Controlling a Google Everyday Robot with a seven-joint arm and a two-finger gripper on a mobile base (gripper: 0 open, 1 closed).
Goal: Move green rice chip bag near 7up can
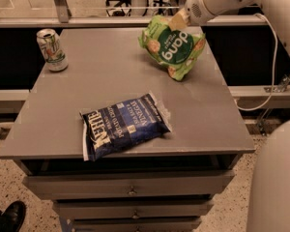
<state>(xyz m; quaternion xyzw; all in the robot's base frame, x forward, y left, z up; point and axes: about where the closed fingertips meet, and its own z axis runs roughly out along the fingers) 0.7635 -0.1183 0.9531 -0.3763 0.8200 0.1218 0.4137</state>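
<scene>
The green rice chip bag [173, 46] hangs lifted above the far right part of the grey table [111, 81], tilted, with its "dang" lettering upside down. My gripper [180, 19] is shut on the bag's top edge, with the white arm reaching in from the upper right. The 7up can [51, 50] stands upright at the table's far left corner, well to the left of the bag.
A larger dark blue chip bag [123, 124] lies flat near the table's front edge. Drawers [130, 190] sit under the tabletop. A rail [87, 21] runs behind the table. A dark shoe [9, 216] shows at the bottom left.
</scene>
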